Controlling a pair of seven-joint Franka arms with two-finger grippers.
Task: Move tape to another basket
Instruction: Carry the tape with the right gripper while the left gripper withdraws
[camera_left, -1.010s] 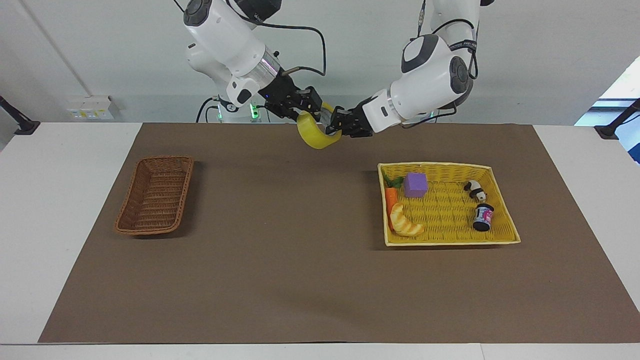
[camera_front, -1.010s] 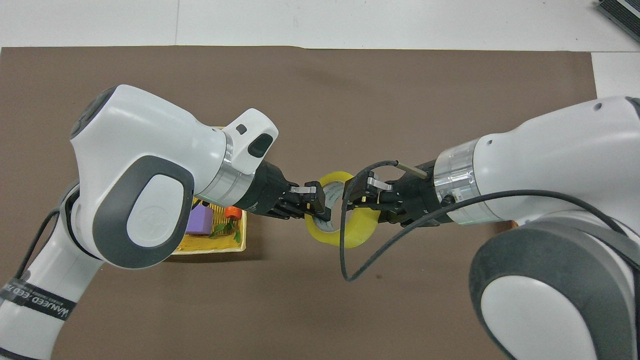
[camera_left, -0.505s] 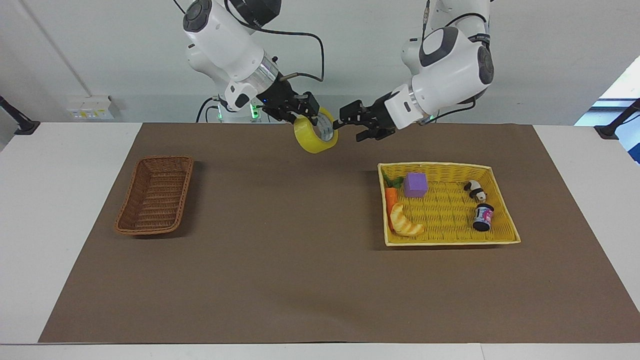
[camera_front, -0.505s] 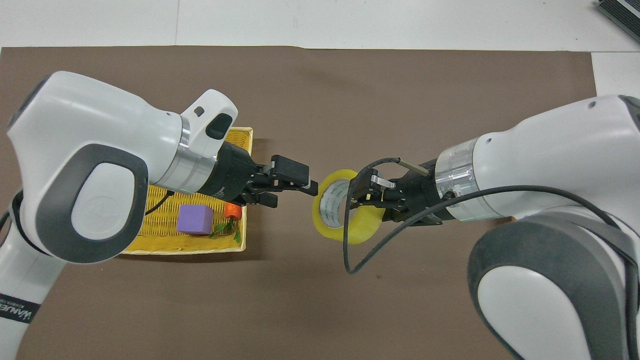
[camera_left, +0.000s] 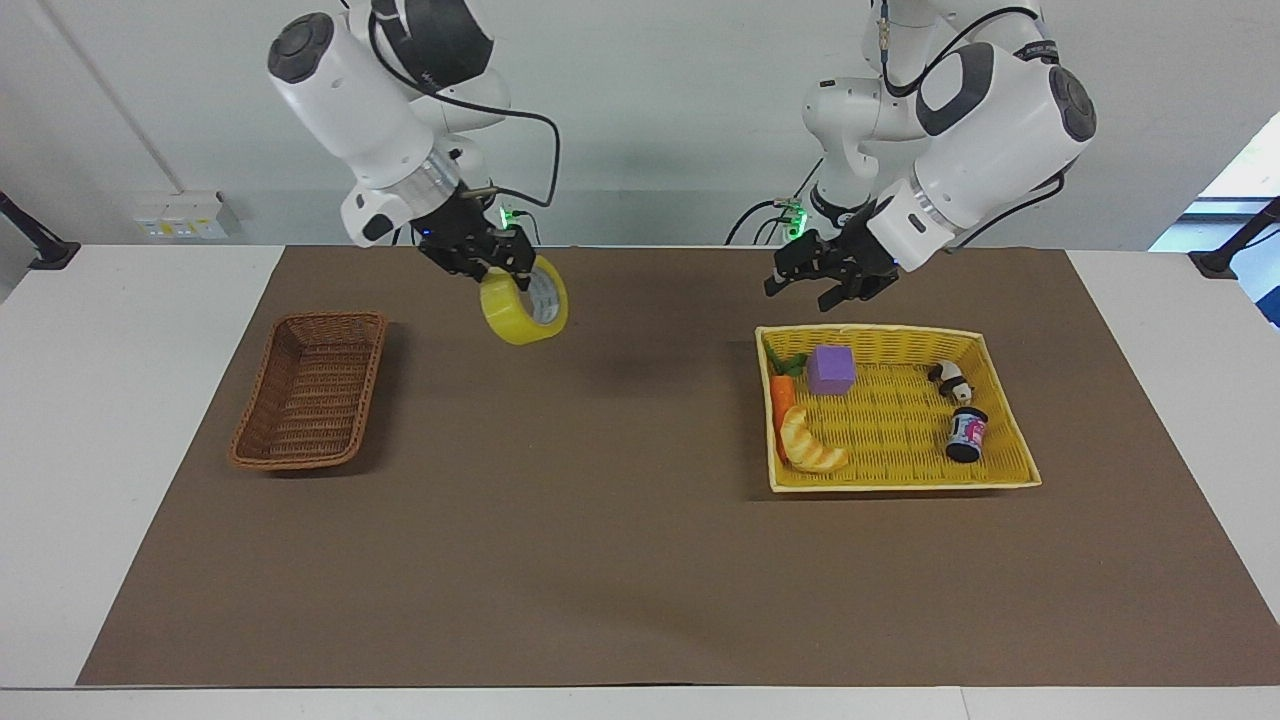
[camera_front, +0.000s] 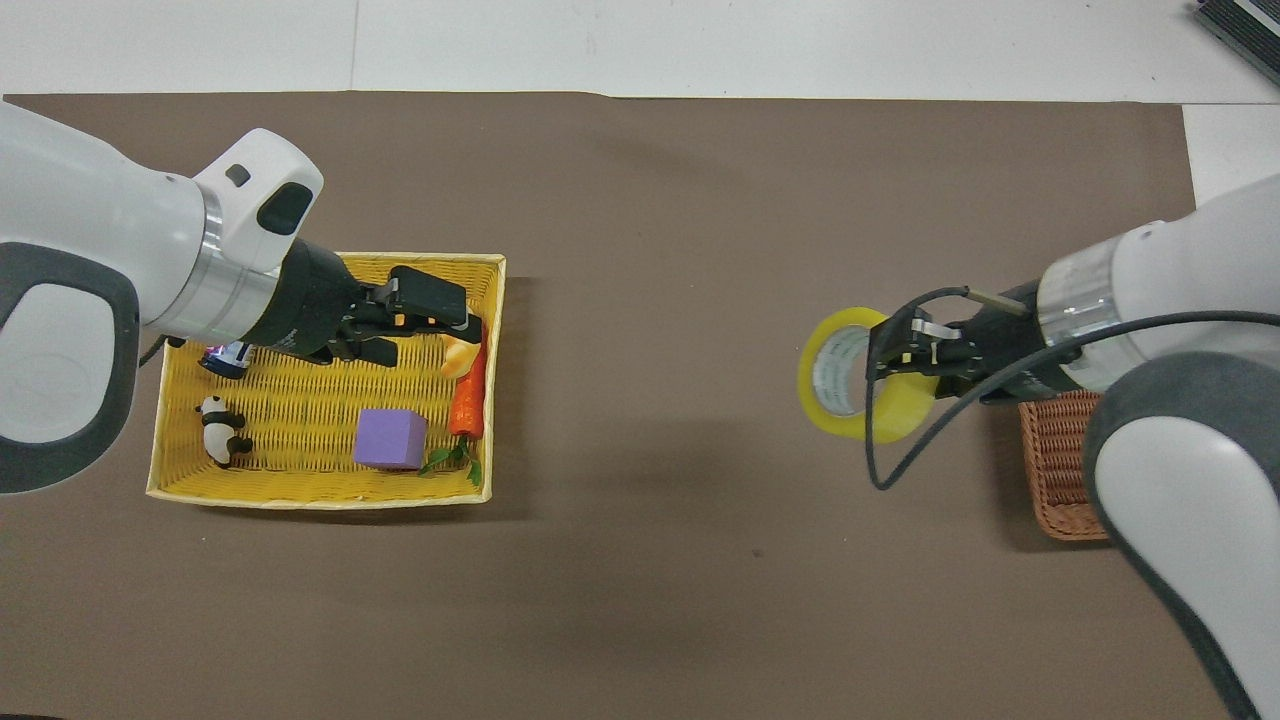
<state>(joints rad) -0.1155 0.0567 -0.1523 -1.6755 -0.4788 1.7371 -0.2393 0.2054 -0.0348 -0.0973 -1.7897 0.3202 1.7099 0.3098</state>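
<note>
The yellow tape roll (camera_left: 525, 301) hangs in the air from my right gripper (camera_left: 497, 262), which is shut on its rim. It is up over the brown mat, between the two baskets and closer to the brown wicker basket (camera_left: 311, 389). In the overhead view the tape (camera_front: 848, 389) shows beside the right gripper (camera_front: 893, 372), and the wicker basket (camera_front: 1064, 464) is partly hidden under the right arm. My left gripper (camera_left: 822, 284) is open and empty, up over the yellow basket (camera_left: 1005, 402); it also shows in the overhead view (camera_front: 440, 322).
The yellow basket (camera_front: 180, 490) holds a purple cube (camera_left: 831, 369), a carrot toy (camera_left: 783, 398), a croissant toy (camera_left: 810, 444), a panda toy (camera_left: 951, 379) and a small jar (camera_left: 966, 434). A brown mat (camera_left: 600, 540) covers the table.
The left gripper let go of the tape and drew back over the yellow basket. The right gripper carried the tape away toward the wicker basket.
</note>
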